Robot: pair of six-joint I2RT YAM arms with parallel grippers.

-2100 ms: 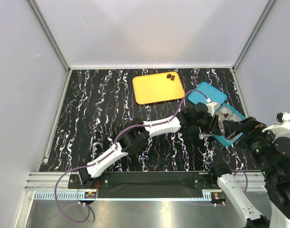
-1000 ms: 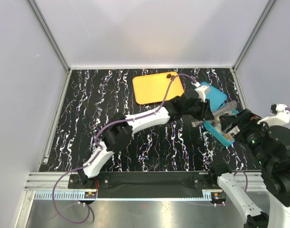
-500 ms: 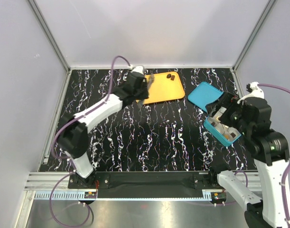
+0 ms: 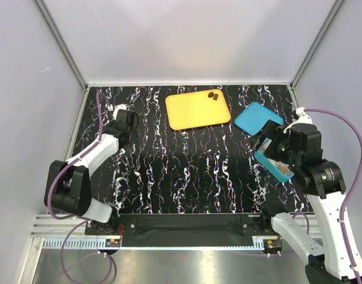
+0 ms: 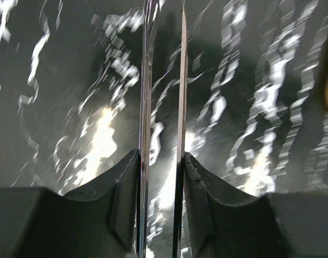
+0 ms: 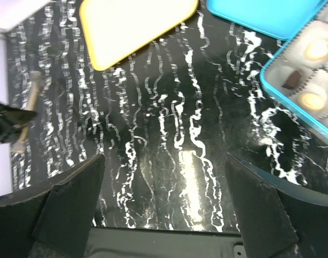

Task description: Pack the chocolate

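Two dark brown chocolates [image 4: 213, 94] lie at the far right corner of the orange tray [image 4: 192, 112]. The teal box [image 4: 279, 170] sits at the right, partly under my right arm. In the right wrist view the box [image 6: 276, 94] holds cream chocolates [image 6: 317, 49] and a dark one [image 6: 292, 80] in white cups. My left gripper [image 4: 117, 113] is at the far left of the table, shut on thin metal tongs [image 5: 181, 80]; nothing shows between the blades. My right gripper [image 6: 164, 161] is wide open and empty, over the table left of the box.
The teal lid [image 4: 258, 118] lies flat between tray and box, and shows in the right wrist view [image 6: 260, 13]. The tray shows there too [image 6: 137, 21]. The table is black marble [image 4: 186, 160]. White walls enclose it on three sides.
My left arm has pulled the tongs out of the box area, swung past the tray and reached the table's far left. My right arm has lowered and shifted slightly by the box.
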